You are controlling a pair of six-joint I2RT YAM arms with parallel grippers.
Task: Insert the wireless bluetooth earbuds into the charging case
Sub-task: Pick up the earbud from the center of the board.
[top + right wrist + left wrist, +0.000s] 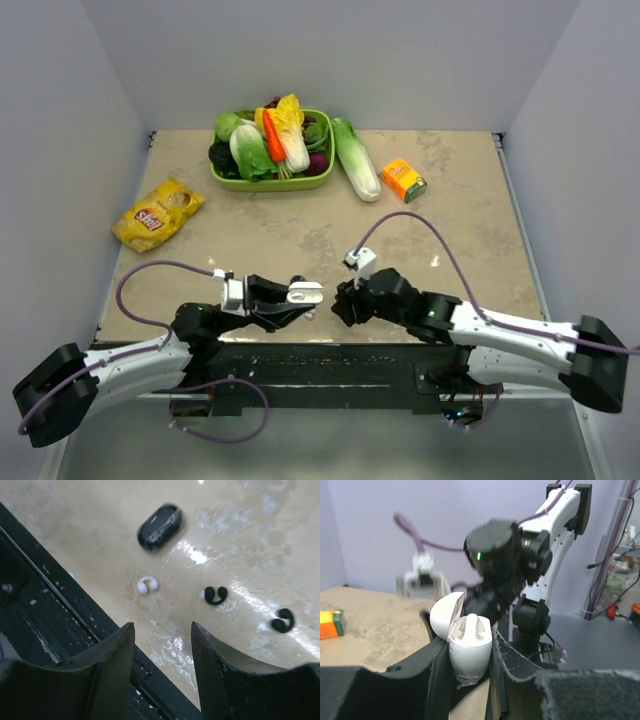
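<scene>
A white charging case [470,652] stands upright with its lid [445,616] flipped open, pinched between the fingers of my left gripper [470,660]. A white, earbud-like piece [471,626] pokes up from its wells. In the top view the case [303,293] hangs just above the table's near edge, and my right gripper [343,300] is close beside it on the right. The right gripper [162,630] is open with nothing between its fingers. On the table beyond it lie one white earbud [147,584] and two black earbuds [216,595] [283,621].
A shut black case [159,520] lies past the white earbud. The table's dark front rail [45,605] runs right below my right fingers. At the back are a green basket [222,180] of vegetables, a napa cabbage [356,158], an orange carton [404,180] and a yellow chips bag [158,213].
</scene>
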